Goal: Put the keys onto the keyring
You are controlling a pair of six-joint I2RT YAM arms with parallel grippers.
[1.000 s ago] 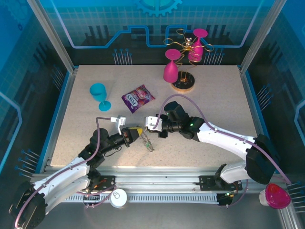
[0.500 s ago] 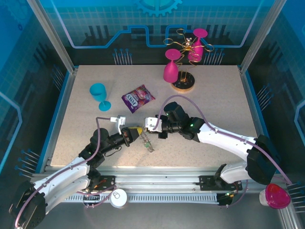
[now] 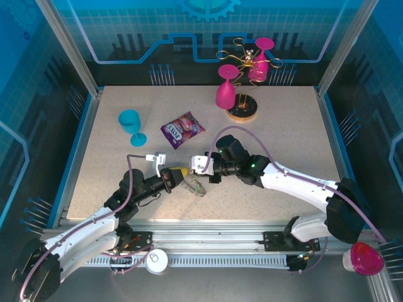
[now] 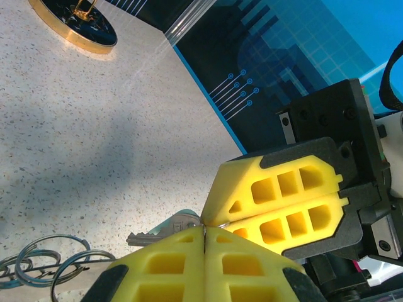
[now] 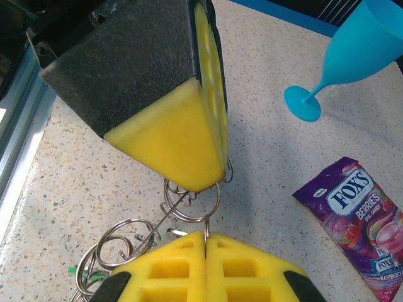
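My left gripper and right gripper meet tip to tip over the table's front middle. The keyring hangs between them, its wire loops dangling above the table. In the right wrist view my right gripper is shut on a small loop joined to a double ring that runs under the left finger. In the left wrist view my left gripper is shut on thin wire. The key with the pale grey-green head lies just behind it. A bit of the green key shows among the loops.
A purple snack packet and a blue goblet stand behind the grippers to the left. The glass rack with pink glasses on its round wooden base is at the back right. The table's front edge is close below the keyring.
The keyring below the fingertips has turned from a thin hanging strand into a wider loop. Both arms have barely moved.
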